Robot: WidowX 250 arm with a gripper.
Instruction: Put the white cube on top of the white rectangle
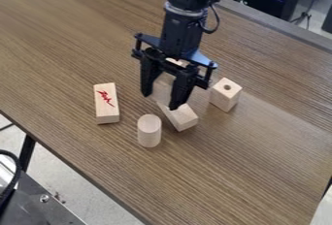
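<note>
The black gripper point(161, 99) hangs over the middle of the group of blocks, shut on a pale wooden cube point(162, 88), which I take for the white cube. The fingers cover the cube's sides. Just below and to the right of the fingertips, a pale rectangular block point(182, 119) lies slanted on the table, its upper end hidden behind the gripper. Another pale rectangular block point(106, 104), marked in red on top, lies to the left, apart from the gripper. I cannot tell which of the two is the white rectangle.
A pale upright cylinder point(149, 131) stands in front of the gripper, close to the slanted block. Right of the gripper is a wooden block with a hole in its top point(225, 94). The brown table's point(259, 170) front edge runs diagonally across the lower left.
</note>
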